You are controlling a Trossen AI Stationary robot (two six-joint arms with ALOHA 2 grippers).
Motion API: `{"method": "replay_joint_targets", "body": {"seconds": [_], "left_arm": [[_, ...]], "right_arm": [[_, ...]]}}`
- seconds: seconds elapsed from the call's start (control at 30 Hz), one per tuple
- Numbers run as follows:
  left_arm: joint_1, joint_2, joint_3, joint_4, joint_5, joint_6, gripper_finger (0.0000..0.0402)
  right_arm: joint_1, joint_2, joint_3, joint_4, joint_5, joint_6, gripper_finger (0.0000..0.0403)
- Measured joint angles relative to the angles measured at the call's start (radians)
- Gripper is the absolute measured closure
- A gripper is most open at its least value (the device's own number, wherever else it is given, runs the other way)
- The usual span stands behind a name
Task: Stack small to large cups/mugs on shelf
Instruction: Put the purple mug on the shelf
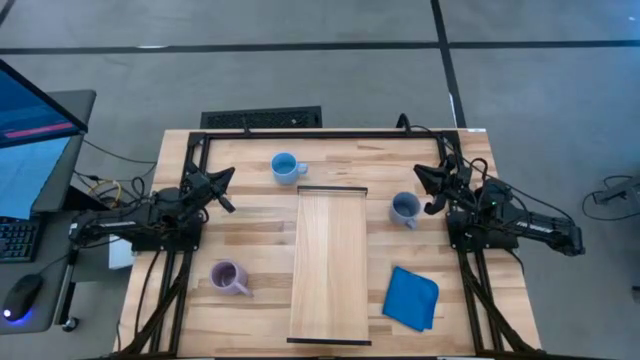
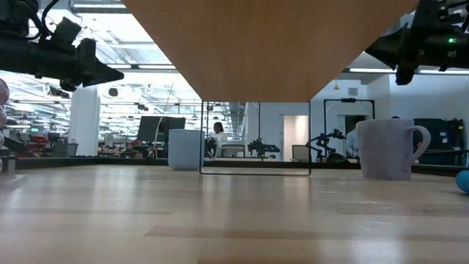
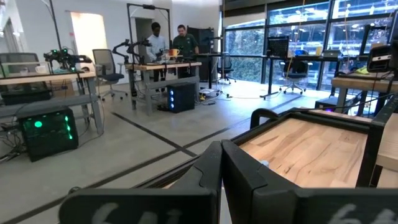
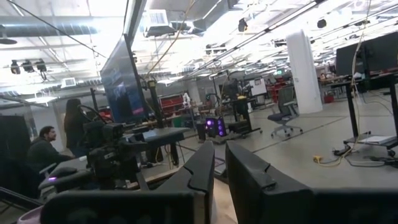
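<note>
As seen from above: three mugs, none on shelf (image 1: 329,262). Right gripper (image 1: 432,192) slightly open, empty, grey-blue mug (image 1: 405,208) just beside it; left gripper (image 1: 222,188) pressed together, bright blue mug (image 1: 286,166) near, purple mug (image 1: 227,277) well behind it. Low view: grey-blue mug (image 2: 385,149) upright under right gripper (image 2: 405,73). Likely rigid, light, glazed-slick; pinch rim wall, not handle. One shelf, one blue cloth (image 1: 411,297).

table (image 1: 250,215), shelf (image 1: 330,265), mugs (image 1: 403,208), cloth (image 1: 411,297)
</note>
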Motion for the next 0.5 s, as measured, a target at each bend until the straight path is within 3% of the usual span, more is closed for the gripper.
{"method": "replay_joint_targets", "body": {"seconds": [0.13, 0.5], "left_arm": [[0.000, 0.000, 0.000, 0.000, 0.000, 0.000, 0.0401], [0.000, 0.000, 0.000, 0.000, 0.000, 0.000, 0.0402]], "right_arm": [[0.002, 0.000, 0.000, 0.001, 0.000, 0.000, 0.0317], [0.009, 0.000, 0.000, -0.002, -0.002, 0.000, 0.0215]]}}
